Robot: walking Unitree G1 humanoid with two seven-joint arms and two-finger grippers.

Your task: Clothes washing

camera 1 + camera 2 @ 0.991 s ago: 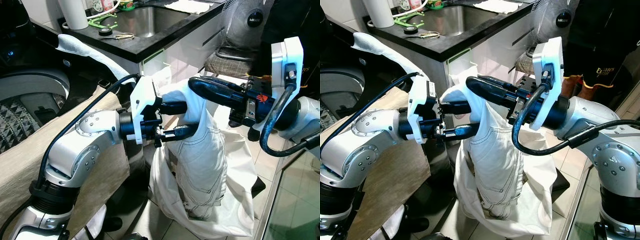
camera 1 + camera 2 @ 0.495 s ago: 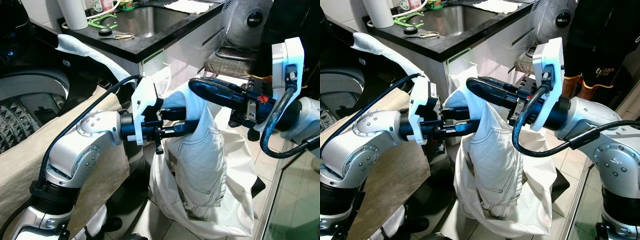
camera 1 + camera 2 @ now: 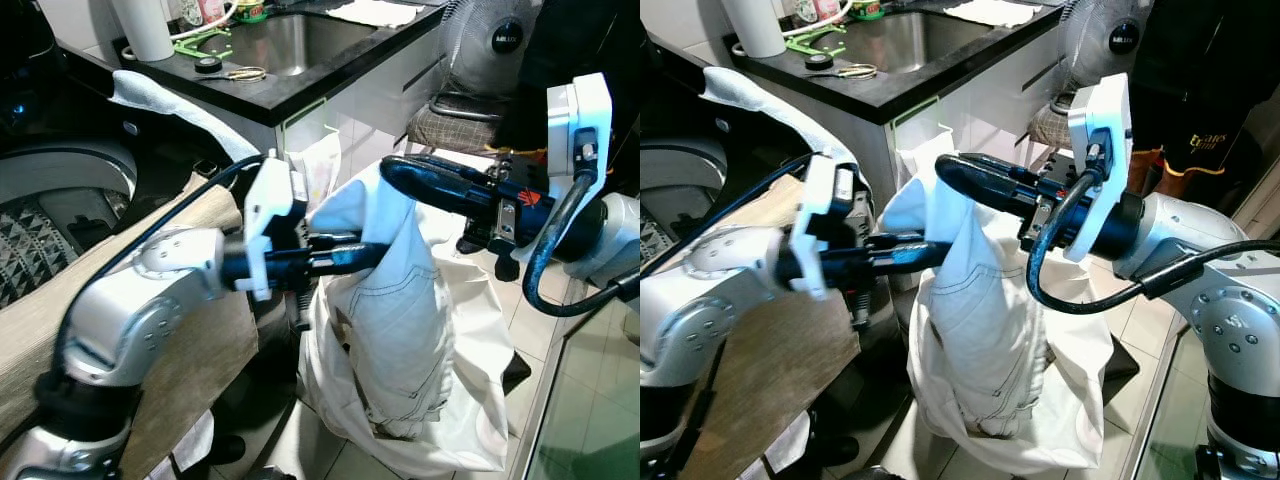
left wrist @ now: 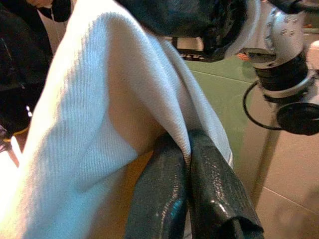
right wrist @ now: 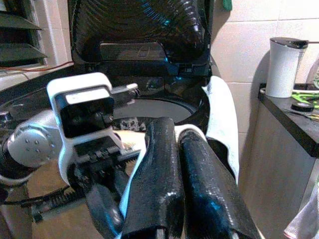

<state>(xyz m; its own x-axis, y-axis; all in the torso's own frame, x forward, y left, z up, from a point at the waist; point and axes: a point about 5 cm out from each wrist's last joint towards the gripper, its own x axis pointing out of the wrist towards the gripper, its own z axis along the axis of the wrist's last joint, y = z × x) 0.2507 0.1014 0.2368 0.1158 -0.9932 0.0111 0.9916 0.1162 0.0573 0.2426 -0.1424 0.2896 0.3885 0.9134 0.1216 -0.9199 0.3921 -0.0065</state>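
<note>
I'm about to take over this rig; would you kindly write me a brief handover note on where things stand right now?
Left gripper: shut on the white garment, pinching a fold beside the right gripper.
Right gripper: shut on the white garment's top edge, holding it up.
The garment hangs between both arms, its lower end inside the white laundry bag on the floor.
The washing machine stands to the robot's left with its lid up.
Done: garment gripped and partly lifted.
Left: pull it free and load it into the machine.
</note>
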